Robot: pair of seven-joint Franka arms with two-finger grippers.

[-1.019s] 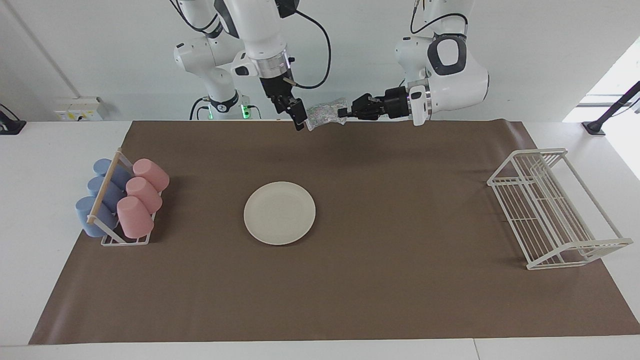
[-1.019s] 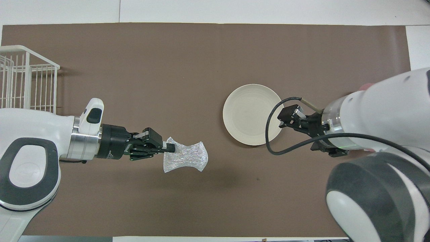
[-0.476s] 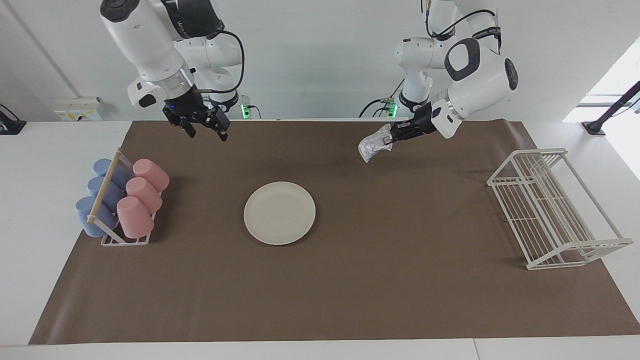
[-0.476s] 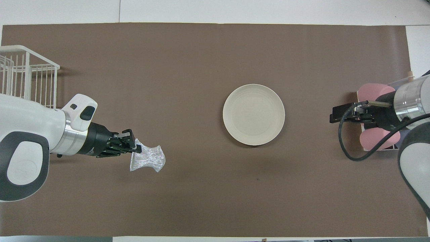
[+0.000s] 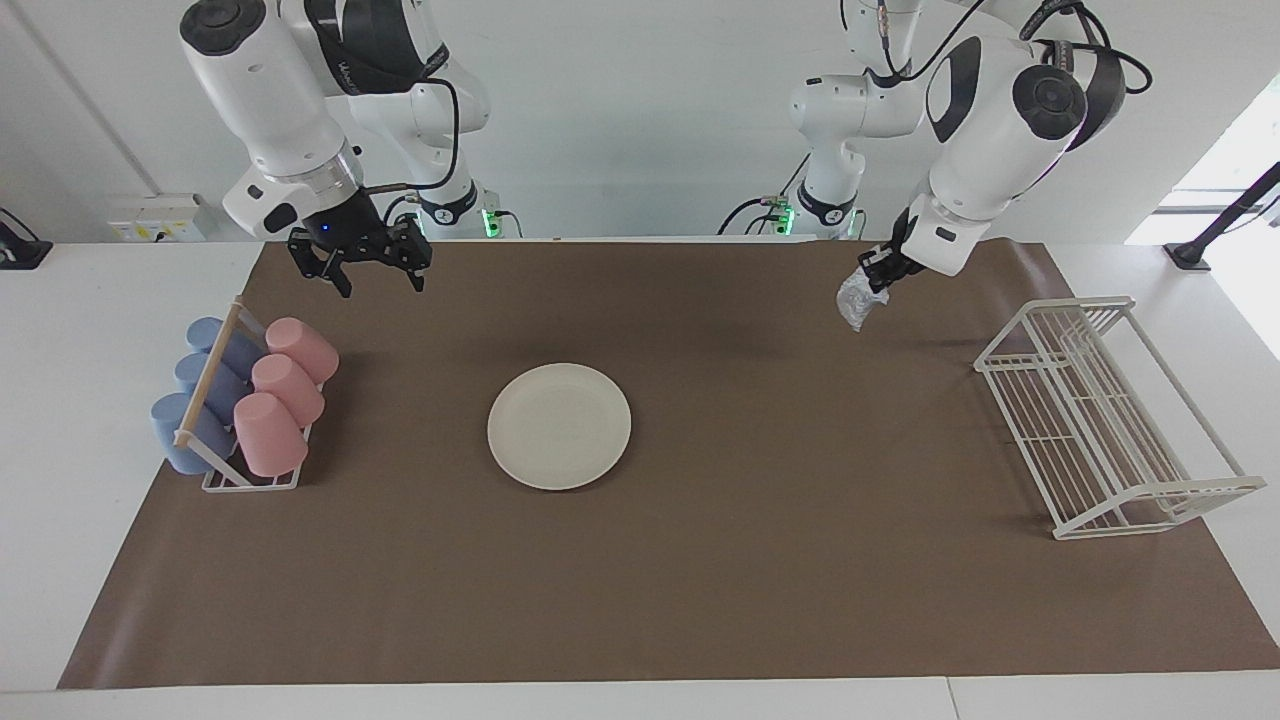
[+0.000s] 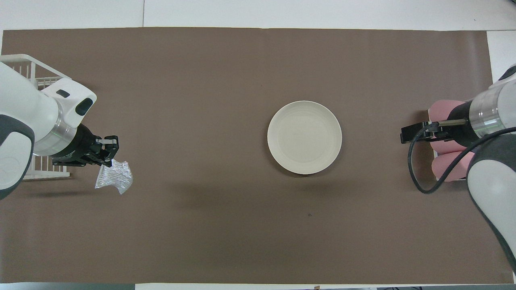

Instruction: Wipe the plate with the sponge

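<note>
- A brown mat [image 5: 700, 560] covers most of the white tabletop [image 5: 60, 420]; a pale wall rises at the robots' end.
- The plate [image 5: 559, 426] lies flat mid-mat, bare mat all round it.
- Cup rack [image 5: 245, 400] at the right arm's end, wire rack [image 5: 1100, 420] at the left arm's.
- Left gripper [image 5: 872, 283], up over the mat near the wire rack, has its fingers clamped on the sponge [image 5: 856, 298].
- Right gripper [image 5: 372, 272], fingers wide, hangs above the mat near the cup rack.

The left gripper [image 6: 105, 158] pinches the sponge [image 6: 114, 181] over the mat (plate [image 6: 304, 137] mid-table, bare).
</note>
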